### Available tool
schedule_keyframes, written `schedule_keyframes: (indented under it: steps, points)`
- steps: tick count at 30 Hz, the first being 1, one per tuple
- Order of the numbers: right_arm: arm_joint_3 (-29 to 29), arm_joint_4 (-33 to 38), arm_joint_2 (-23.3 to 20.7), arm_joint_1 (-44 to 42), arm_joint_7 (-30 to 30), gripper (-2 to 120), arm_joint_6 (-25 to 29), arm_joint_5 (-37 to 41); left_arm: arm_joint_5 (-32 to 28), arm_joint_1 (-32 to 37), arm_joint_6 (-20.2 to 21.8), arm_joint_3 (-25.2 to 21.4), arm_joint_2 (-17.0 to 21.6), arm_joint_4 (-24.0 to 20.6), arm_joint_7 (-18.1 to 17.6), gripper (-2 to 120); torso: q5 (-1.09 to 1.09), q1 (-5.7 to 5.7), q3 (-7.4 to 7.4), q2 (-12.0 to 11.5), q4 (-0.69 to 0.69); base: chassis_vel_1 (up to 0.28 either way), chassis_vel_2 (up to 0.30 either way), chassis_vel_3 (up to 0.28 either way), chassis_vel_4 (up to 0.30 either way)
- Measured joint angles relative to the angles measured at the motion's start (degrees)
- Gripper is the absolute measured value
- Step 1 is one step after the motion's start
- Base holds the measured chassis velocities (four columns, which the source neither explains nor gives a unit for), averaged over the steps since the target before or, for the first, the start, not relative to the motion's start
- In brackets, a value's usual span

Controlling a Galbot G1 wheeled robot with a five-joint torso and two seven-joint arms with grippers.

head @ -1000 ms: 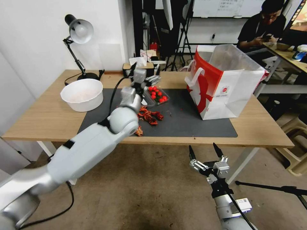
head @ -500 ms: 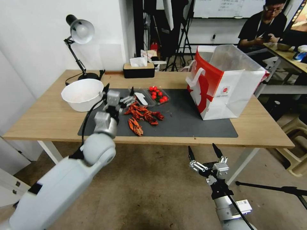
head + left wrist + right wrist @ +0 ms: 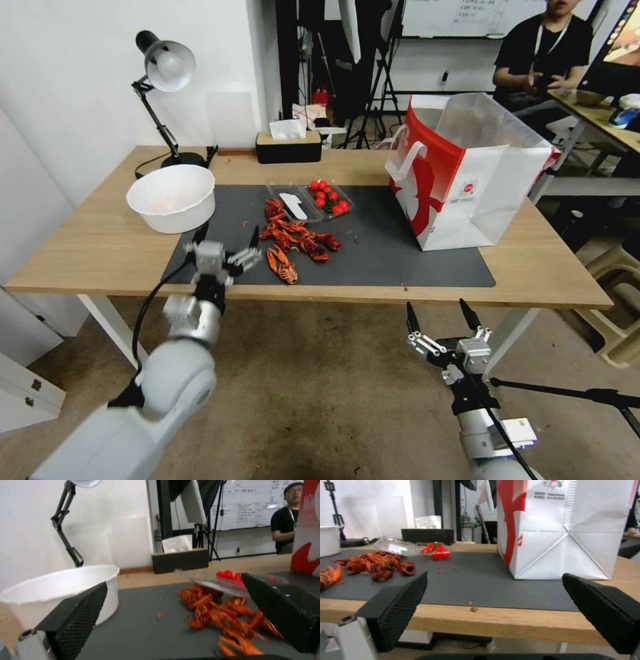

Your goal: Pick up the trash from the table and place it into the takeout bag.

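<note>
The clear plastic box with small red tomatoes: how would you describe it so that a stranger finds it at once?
On the table lies a dark grey mat. Near its far edge, between the white bowl and the takeout bag, sits the clear plastic box. It alone holds round red tomatoes; the crayfish shells beside it lie loose.

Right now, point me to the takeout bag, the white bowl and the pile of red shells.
takeout bag (image 3: 497,190), head view, on its white front panel.
white bowl (image 3: 171,199), head view, on the inside of the bowl.
red shells (image 3: 297,239), head view, on the middle of the pile on the mat.
</note>
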Motion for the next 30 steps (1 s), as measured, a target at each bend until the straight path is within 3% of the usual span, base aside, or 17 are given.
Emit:
schedule_keyframes:
  steps: [3, 9, 15, 30]
  points:
    - [1.6, 0.4, 0.2, -0.9, 1.5, 100, -0.7, -0.7, 1.2, 10.7, -3.9, -5.2, -0.6, -2.1, 2.7, 100, 0.01, 0.0, 0.0, 0.0, 0.0, 0.0, 0.0, 0.0, 0.0]
    - [2.7, 0.5, -0.1, -1.4, 2.0, 100, -1.0, -0.3, 4.2, 19.3, -6.8, -8.6, -2.3, -3.9, 3.3, 100, -0.01, 0.01, 0.0, 0.0, -0.01, 0.0, 0.0, 0.0, 0.0]
    - [3.2, 0.7, -0.3, -1.5, 0.8, 100, -0.6, 3.6, 6.1, 30.4, -12.3, -13.1, -5.0, -5.2, 4.6, 100, 0.0, 0.01, 0.0, 0.0, 0.0, 0.0, 0.0, 0.0, 0.0]
    - [3.3, 0.5, -0.7, -0.9, 0.7, 100, -2.1, 5.2, 9.0, 37.4, -17.2, -14.4, -10.0, -2.5, 6.3, 100, 0.0, 0.01, 0.01, 0.0, 0.01, 0.0, 0.0, 0.0, 0.0]
